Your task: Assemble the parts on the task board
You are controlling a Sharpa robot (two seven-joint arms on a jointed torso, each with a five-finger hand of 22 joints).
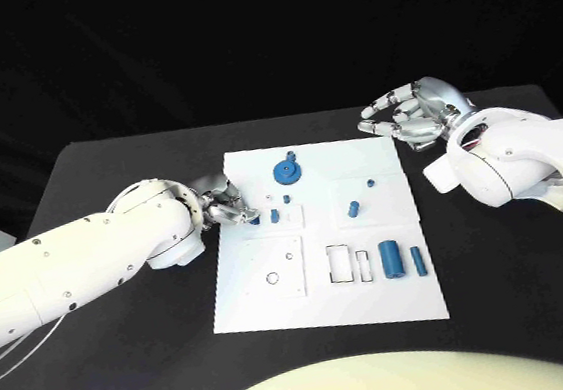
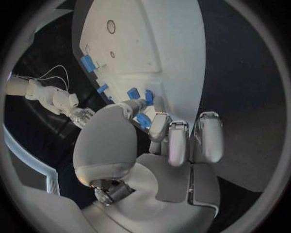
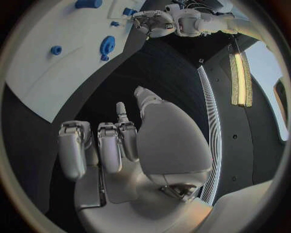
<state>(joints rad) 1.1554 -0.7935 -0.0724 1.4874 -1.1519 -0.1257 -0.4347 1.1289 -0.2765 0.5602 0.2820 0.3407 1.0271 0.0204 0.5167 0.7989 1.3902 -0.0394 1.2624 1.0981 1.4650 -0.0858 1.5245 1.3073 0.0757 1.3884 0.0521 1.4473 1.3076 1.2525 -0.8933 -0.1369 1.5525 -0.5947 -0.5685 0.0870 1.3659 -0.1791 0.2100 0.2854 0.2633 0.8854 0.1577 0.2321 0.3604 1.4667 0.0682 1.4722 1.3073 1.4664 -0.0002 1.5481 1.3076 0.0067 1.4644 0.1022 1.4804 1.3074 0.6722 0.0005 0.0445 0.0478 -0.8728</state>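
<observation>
A white board lies mid-frame on a black table. Nearest, at its lower right, two blue parts lie side by side: a thick cylinder and a slimmer peg. Higher, at the board's left edge, the left hand pinches a small blue part, mostly hidden by its fingers. A blue gear sits near the top. Farthest, off the board's upper-right corner, the right hand hovers, fingers curled, holding nothing.
</observation>
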